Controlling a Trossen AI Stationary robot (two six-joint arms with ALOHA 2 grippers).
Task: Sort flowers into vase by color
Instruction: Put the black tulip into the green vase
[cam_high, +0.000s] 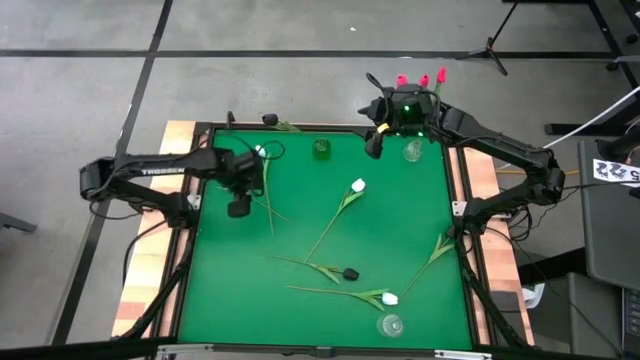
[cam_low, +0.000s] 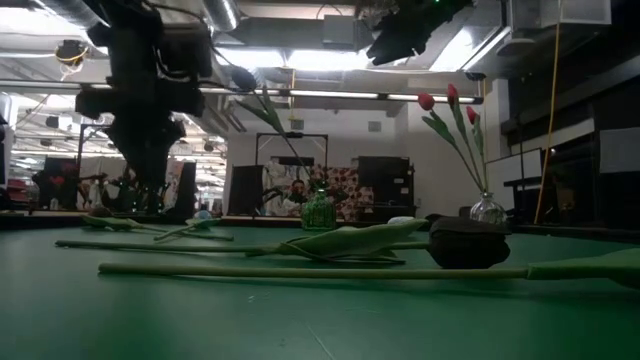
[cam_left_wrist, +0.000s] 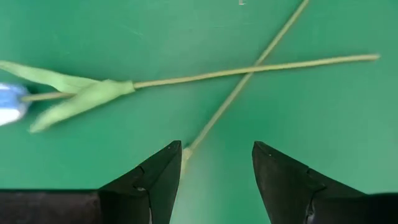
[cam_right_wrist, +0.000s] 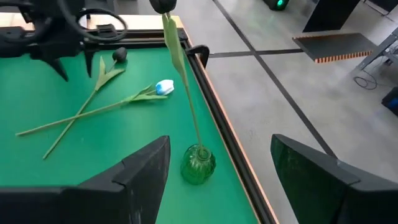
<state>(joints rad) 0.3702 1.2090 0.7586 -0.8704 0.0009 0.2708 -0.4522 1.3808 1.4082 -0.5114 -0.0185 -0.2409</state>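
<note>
My left gripper (cam_left_wrist: 216, 149) (cam_high: 240, 200) is open and hovers over two crossed tulip stems (cam_left_wrist: 249, 68) lying flat near the table's left side; one has a white head (cam_left_wrist: 9, 104). One stem's end (cam_left_wrist: 186, 150) lies below, near one finger. My right gripper (cam_right_wrist: 217, 152) (cam_high: 378, 132) is open, high above the green vase (cam_right_wrist: 198, 165) at the far edge. A black-headed tulip (cam_right_wrist: 180, 68) stands in that vase by its stem. Three red tulips (cam_high: 420, 80) stand in a clear vase (cam_high: 412, 151) beside it. A white tulip (cam_high: 357, 186), a black one (cam_high: 349, 272) and another white one (cam_high: 390, 298) lie on the mat.
An empty clear vase (cam_high: 390, 324) stands at the near edge. A headless-looking leafy stem (cam_high: 437, 250) lies by the right edge. The table's raised black frame (cam_right_wrist: 214, 81) runs close behind the green vase. The mat's middle-left (cam_high: 230, 270) is bare.
</note>
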